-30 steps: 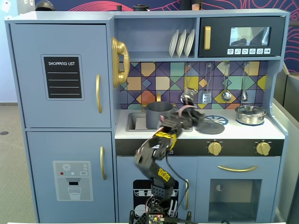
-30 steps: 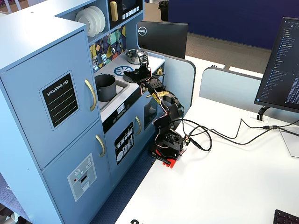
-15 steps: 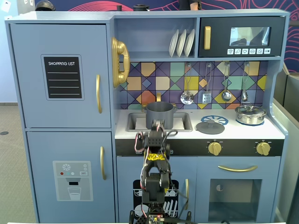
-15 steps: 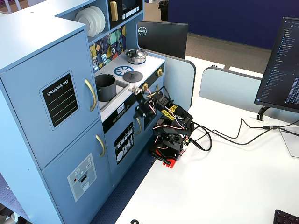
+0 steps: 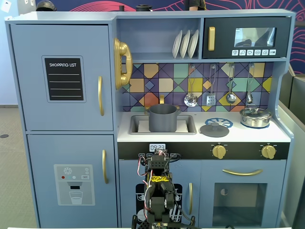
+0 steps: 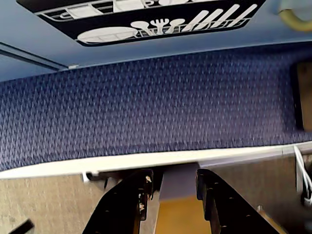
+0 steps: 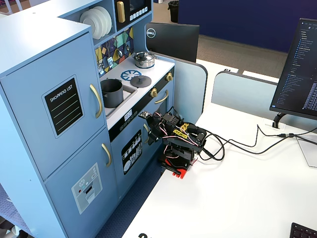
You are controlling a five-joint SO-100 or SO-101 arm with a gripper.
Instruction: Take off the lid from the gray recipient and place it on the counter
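White table carries the folded black robot arm, parked low in front of the blue toy kitchen's lower cabinet door. Its claw shows in the wrist view with the two black fingers apart and nothing between them, looking down at blue carpet.

Up on the kitchen's white flat countertop, the matte dark-gray cylindrical pot stands uncovered in the sink recess. To the right of that pot in a fixed view, just beside the recess, the round flat dark-gray lid with its small knob lies on the countertop, overlapping the printed blue burner circle. Farther right of the pot sits the shiny silver pot, lid on.

Judging by this, the lid is not on the dark-gray pot; the arm is folded, clear of the countertop.
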